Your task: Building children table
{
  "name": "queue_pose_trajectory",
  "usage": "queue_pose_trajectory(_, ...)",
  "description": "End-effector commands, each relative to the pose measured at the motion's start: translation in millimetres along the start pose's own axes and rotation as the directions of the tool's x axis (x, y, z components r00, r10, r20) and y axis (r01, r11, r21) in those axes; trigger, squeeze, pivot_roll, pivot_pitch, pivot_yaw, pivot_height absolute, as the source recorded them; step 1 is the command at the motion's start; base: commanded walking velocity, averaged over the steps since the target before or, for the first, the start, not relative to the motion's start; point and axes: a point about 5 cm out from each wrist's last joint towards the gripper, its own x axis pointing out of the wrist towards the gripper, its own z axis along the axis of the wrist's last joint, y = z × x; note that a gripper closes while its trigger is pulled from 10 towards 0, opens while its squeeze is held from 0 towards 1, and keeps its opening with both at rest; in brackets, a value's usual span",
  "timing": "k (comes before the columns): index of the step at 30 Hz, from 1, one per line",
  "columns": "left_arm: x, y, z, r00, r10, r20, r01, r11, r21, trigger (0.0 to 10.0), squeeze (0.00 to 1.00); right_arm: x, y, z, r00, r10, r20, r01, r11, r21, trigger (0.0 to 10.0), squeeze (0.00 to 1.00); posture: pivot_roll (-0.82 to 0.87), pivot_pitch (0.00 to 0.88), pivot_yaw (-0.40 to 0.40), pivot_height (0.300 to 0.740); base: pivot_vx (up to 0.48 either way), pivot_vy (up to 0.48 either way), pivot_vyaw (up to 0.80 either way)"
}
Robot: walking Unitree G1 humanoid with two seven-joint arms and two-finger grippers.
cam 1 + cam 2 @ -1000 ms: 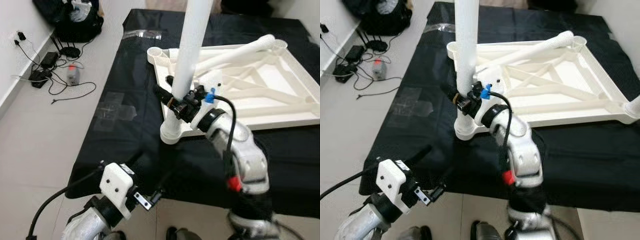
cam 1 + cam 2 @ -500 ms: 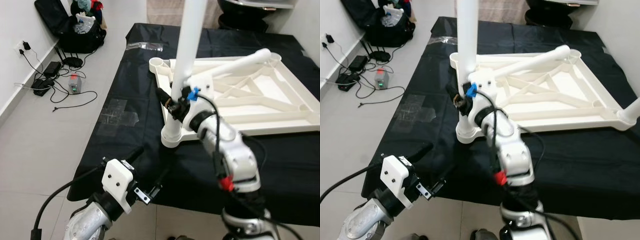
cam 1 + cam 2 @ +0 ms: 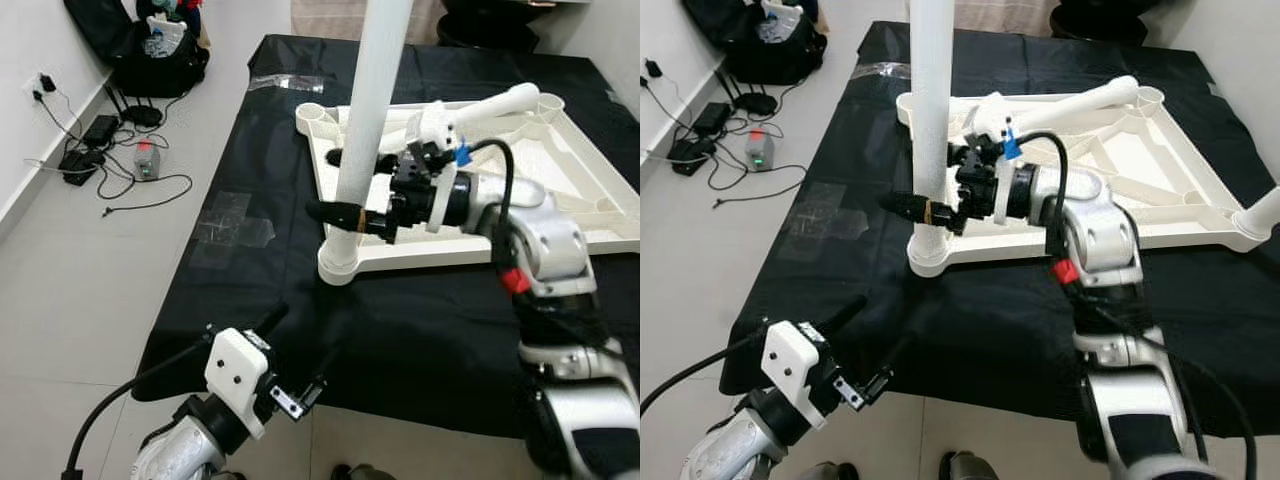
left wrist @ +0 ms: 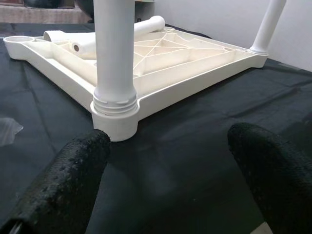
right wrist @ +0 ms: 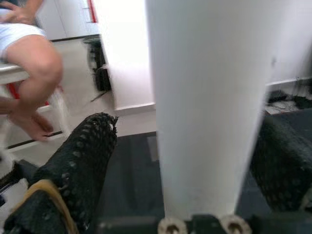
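The white children table [image 3: 560, 150] lies upside down on a black cloth [image 3: 250, 270]. One white leg [image 3: 372, 90] stands upright in its near-left corner socket [image 3: 340, 265]. My right gripper [image 3: 345, 215] reaches across the frame from the right and straddles this leg low down. In the right wrist view the leg [image 5: 209, 97] sits between the fingers [image 5: 78, 161] with a gap on one side, so the gripper is open. A loose leg [image 3: 490, 103] lies across the frame. Another leg [image 3: 1265, 205] stands at the near-right corner. My left gripper [image 3: 300, 350] hangs open by the cloth's front edge.
A black bag [image 3: 160, 50], cables and chargers [image 3: 90, 150] lie on the floor at the left. A clear tape patch [image 3: 235, 220] is on the cloth. An empty socket [image 3: 312, 113] is at the far-left corner. A person's legs [image 5: 34, 63] appear beyond the leg.
My right arm has swung from in front of the upright leg round to its right side, and its forearm now lies over the frame. The left arm stays low.
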Motion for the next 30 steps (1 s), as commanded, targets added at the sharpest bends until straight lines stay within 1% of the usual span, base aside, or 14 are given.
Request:
queue_pose_trajectory(1,-2.7,-2.2,-1,1.000,-0.003,-0.023,0.003,1.000,0.000,10.0,0.00,-2.4,-1.9,3,0.999,0.036,0.028,-0.036,0.999,0.003,10.0,0.89,0.06,0.239,-0.057,0.740,0.000,0.000,0.00)
queue_pose_trajectory(3,-3.1,-2.1,-1,1.000,-0.003,-0.024,0.003,1.000,0.001,10.0,0.00,-3.2,-3.5,5,0.999,0.043,0.033,-0.043,0.999,0.005,10.0,0.89,0.06,0.239,-0.057,0.740,0.000,0.000,0.00)
queue_pose_trajectory(5,-4.2,-1.5,-1,1.000,-0.002,-0.027,0.002,1.000,0.004,10.0,0.00,-2.3,-9.5,9,0.999,0.026,0.046,-0.025,1.000,-0.019,10.0,0.07,0.06,0.237,-0.054,0.740,0.000,0.000,0.00)
queue_pose_trajectory(6,-4.8,-0.3,-2,1.000,-0.002,-0.030,0.002,1.000,0.006,10.0,0.00,0.5,-15.8,13,0.998,-0.014,0.057,0.017,0.999,-0.047,1.6,0.00,0.06,0.234,-0.050,0.740,0.000,0.000,0.00)
queue_pose_trajectory(7,-4.8,-0.3,-2,1.000,-0.002,-0.030,0.002,1.000,0.006,10.0,0.00,0.5,-15.8,13,0.998,-0.014,0.057,0.017,0.999,-0.047,1.6,0.00,0.06,0.234,-0.050,0.740,0.000,0.000,0.00)
queue_pose_trajectory(8,-5.0,-0.1,-2,1.000,-0.001,-0.031,0.001,1.000,0.007,10.0,0.00,0.7,-17.9,14,0.998,-0.014,0.060,0.018,0.998,-0.054,0.0,0.00,0.06,0.234,-0.050,0.740,0.000,0.000,0.00)
queue_pose_trajectory(21,-3.6,2.8,-3,0.999,0.005,-0.034,-0.004,1.000,0.013,10.0,0.00,4.7,4.6,-16,0.999,-0.051,-0.019,0.051,0.998,0.026,0.0,0.00,0.03,0.217,-0.067,0.740,0.000,0.000,0.00)
queue_pose_trajectory(22,-3.3,2.5,-4,0.999,0.005,-0.033,-0.004,1.000,0.013,10.0,0.00,29.5,22.9,-47,0.938,-0.348,-0.014,0.346,0.926,0.153,0.0,0.00,0.03,0.206,-0.090,0.740,0.000,0.000,0.00)
queue_pose_trajectory(23,-3.3,2.5,-4,0.999,0.005,-0.033,-0.004,1.000,0.013,10.0,0.00,29.5,22.9,-47,0.938,-0.348,-0.014,0.346,0.926,0.153,0.0,0.00,0.03,0.206,-0.090,0.740,0.000,0.000,0.00)
queue_pose_trajectory(24,-1.4,2.3,-5,0.999,0.005,-0.032,-0.005,1.000,0.013,10.0,0.00,39.2,62.0,-96,0.782,-0.586,-0.212,0.623,0.741,0.251,0.0,0.00,0.02,0.183,-0.091,0.740,0.000,0.000,0.00)
queue_pose_trajectory(25,-1.4,2.3,-5,0.999,0.005,-0.032,-0.005,1.000,0.013,10.0,0.00,39.2,62.0,-96,0.782,-0.586,-0.212,0.623,0.741,0.251,0.0,0.00,0.02,0.183,-0.091,0.740,0.000,0.000,0.00)
queue_pose_trajectory(26,2.1,3.1,-7,1.000,0.005,-0.030,-0.005,1.000,0.014,10.0,0.00,44.6,90.6,-117,0.658,-0.674,-0.335,0.752,0.607,0.257,0.0,0.00,0.03,0.174,-0.072,0.740,0.000,0.000,0.00)
queue_pose_trajectory(27,4.4,4.7,-9,1.000,0.004,-0.030,-0.004,1.000,0.016,10.0,0.00,49.9,99.4,-120,0.602,-0.706,-0.373,0.798,0.549,0.249,0.0,0.00,0.00,0.157,-0.059,0.740,0.000,0.000,0.00)
queue_pose_trajectory(30,7.4,8.9,-12,1.000,0.006,-0.027,-0.005,1.000,0.015,10.0,0.00,58.2,83.4,-107,0.623,-0.716,-0.314,0.782,0.583,0.222,0.0,0.00,-0.01,0.134,-0.055,0.740,0.000,0.000,0.00)
